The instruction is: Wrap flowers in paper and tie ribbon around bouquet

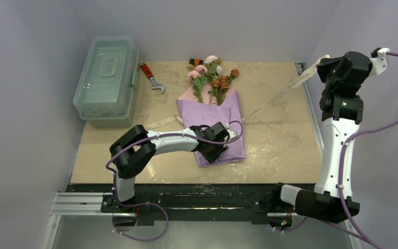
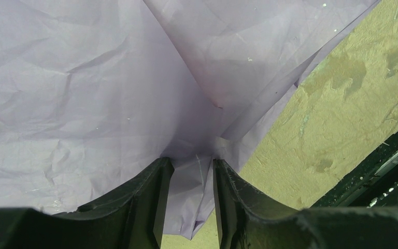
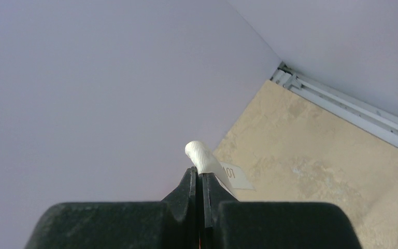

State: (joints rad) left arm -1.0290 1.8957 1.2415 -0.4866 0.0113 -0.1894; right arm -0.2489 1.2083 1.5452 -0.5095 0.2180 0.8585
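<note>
**A:** Where was the bouquet (image 1: pixel 216 104)?

**B:** It lay flat on the table (image 1: pixel 285 145), mid-width and nearer the far edge. The flowers (image 1: pixel 212 75), pink, white and orange-brown, pointed at the far edge. The paper (image 1: pixel 223 116) showed its lilac face, with a sliver of pink at the far left of the wrap, and tapered back toward the near edge.

**A:** Left arm?

**B:** It was low and reached in from the near left. The left gripper (image 2: pixel 192 179) sat at the near end of the wrap. In the wrist view its fingers (image 2: pixel 153 207) were partly closed and pinched a bunched fold of paper between them. The creases ran out from that spot.

**A:** And the right?

**B:** It was raised high over the right edge of the table. The right gripper (image 3: pixel 197 174) was clenched tight on one end of the ribbon (image 3: pixel 198 152), and a short cream stub stuck out past the tips. A printed part of the ribbon showed just beside it.

**A:** Run of the ribbon?

**B:** From the top view it slanted down from that grip to the right side of the wrap. A second length lay on the table just left of the wrap.

**A:** Anything else?

**B:** A translucent lidded box (image 1: pixel 106 78) stood in the far left corner. A red-handled wrench (image 1: pixel 152 78) lay just beside it, between box and blooms.
</note>
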